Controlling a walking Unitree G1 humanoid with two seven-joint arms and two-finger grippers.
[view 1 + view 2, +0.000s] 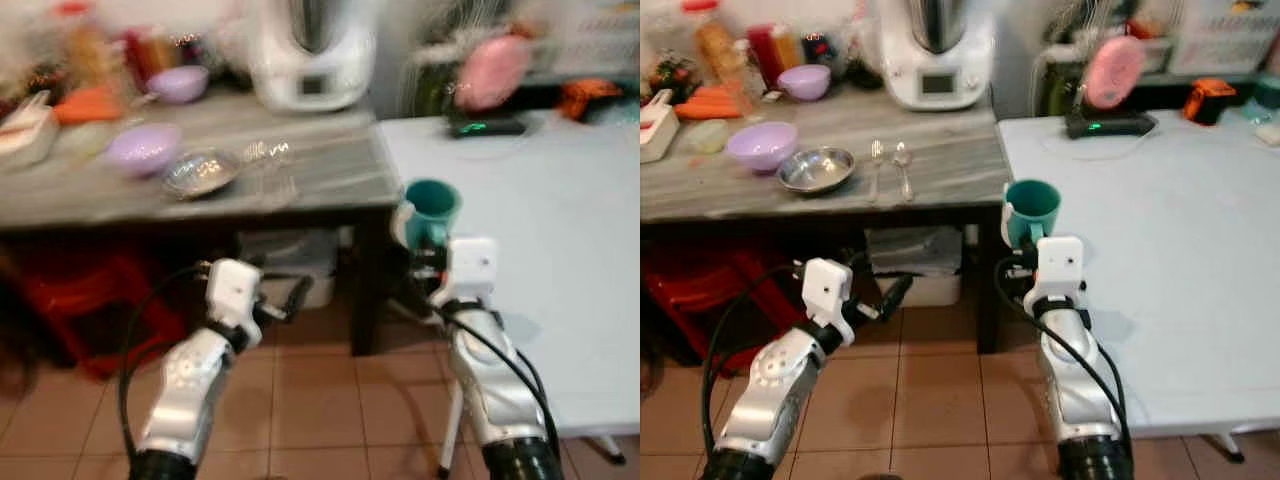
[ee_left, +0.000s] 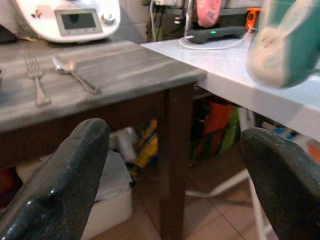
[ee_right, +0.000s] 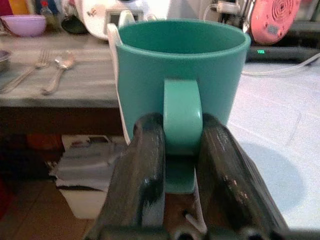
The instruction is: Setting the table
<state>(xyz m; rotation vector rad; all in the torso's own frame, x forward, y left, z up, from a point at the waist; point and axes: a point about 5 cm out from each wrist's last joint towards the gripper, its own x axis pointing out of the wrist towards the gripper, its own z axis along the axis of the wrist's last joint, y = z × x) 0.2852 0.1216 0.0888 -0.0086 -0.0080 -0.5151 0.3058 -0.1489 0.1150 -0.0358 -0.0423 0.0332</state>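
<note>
So the right end effector (image 3: 182, 145) has the teal mug (image 1: 1032, 207) pinched by its handle, one black finger (image 3: 142, 165) on each side, clamped narrow on it. Holding it by the handle keeps the cup upright and its open mouth facing up, which makes sense if the plan is to set it down flat. The mug is up in the air at the near corner of the white table (image 1: 1180, 260), just over its edge as far as I can tell, not resting on anything yet.

The left end effector (image 1: 890, 296) is spread wide with nothing in it, parked low in front of the grey table (image 1: 940, 165). My guess is it's just idle while the right arm does the carrying.

The rest of the tableware sits on the grey table: a fork (image 1: 876, 163) and spoon (image 1: 903, 165) lying side by side, a steel bowl (image 1: 816, 169) next to them, and a purple bowl (image 1: 762, 144) further left. Looks like the place being set, with the white table as the pickup spot.

Stuff I can't make out: the left eye view is badly smeared, so the cutlery is barely readable there. The mug's base is hidden behind the fingers in the right wrist view, and whether anything's inside the mug I can't say.
</note>
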